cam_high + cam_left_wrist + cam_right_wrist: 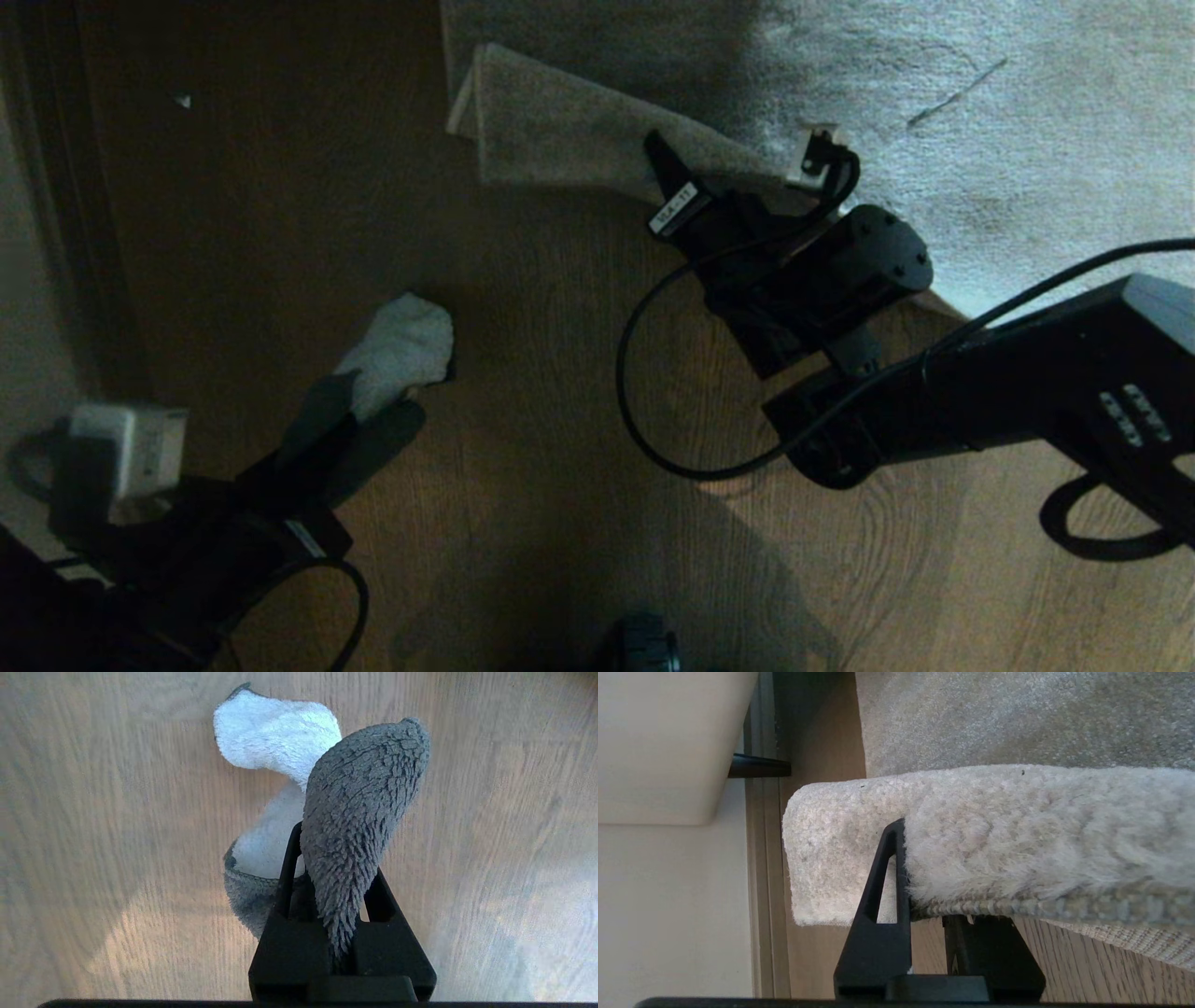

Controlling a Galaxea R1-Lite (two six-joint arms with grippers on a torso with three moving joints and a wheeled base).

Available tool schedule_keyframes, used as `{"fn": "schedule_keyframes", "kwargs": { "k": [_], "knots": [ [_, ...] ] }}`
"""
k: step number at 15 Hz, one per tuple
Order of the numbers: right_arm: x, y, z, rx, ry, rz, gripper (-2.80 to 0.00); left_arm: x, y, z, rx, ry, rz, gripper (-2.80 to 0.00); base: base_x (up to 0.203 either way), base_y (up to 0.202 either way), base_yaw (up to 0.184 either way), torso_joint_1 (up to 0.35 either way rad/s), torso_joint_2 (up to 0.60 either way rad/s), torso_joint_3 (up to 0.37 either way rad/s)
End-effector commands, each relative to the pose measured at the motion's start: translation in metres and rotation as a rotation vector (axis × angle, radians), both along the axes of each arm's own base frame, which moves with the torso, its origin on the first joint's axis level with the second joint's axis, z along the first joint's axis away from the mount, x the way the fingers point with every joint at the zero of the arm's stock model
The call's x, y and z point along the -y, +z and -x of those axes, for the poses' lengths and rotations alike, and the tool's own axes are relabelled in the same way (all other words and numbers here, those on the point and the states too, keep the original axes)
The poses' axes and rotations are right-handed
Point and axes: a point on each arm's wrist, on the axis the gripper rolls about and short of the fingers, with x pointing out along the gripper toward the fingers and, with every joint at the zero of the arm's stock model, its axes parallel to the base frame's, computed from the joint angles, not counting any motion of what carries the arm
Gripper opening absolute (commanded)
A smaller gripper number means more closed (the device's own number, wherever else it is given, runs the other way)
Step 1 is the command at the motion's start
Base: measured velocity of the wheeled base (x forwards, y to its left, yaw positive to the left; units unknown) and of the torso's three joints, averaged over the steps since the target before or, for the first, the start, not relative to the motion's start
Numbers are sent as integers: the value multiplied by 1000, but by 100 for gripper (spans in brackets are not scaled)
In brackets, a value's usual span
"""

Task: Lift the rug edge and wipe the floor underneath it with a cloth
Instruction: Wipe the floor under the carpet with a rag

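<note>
The pale plush rug [980, 121] covers the far right. Its rug edge [560, 131] is lifted and folded back, showing a smoother underside. My right gripper [674, 182] is shut on that rug edge [1017, 835], one finger [887, 868] over the pile and the other beneath the woven border. Brown plank floor [523, 467] lies bare below the raised edge. At the near left, my left gripper [359, 420] is shut on the small grey terry cloth [401, 345]. The cloth [359, 802] stands out past the fingers [292, 858] just above the floor [93, 835].
A pale wall and dark baseboard [37, 280] run along the left. A white piece of furniture [668, 742] with a black leg [759, 766] stands past the rug corner. The right arm's cable [644, 392] loops over the floor between the arms.
</note>
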Motion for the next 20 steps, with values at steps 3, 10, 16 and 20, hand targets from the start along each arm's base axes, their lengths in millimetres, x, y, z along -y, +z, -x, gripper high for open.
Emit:
{"fn": "schedule_keyframes", "kwargs": {
  "k": [3,10,16,20],
  "knots": [
    [1,3,3,36,2,-31,-280,-12,10,3,59,88,33,-280,0,0,0,0,0,0],
    [0,-1,1,30,1,-25,-280,-51,22,6,131,336,35,-280,0,0,0,0,0,0],
    [0,-1,1,30,0,-24,-280,-64,31,20,179,409,11,-280,0,0,0,0,0,0],
    [1,2,2,35,0,-27,-280,-67,36,28,221,419,-1,-280,0,0,0,0,0,0]
  ]
}}
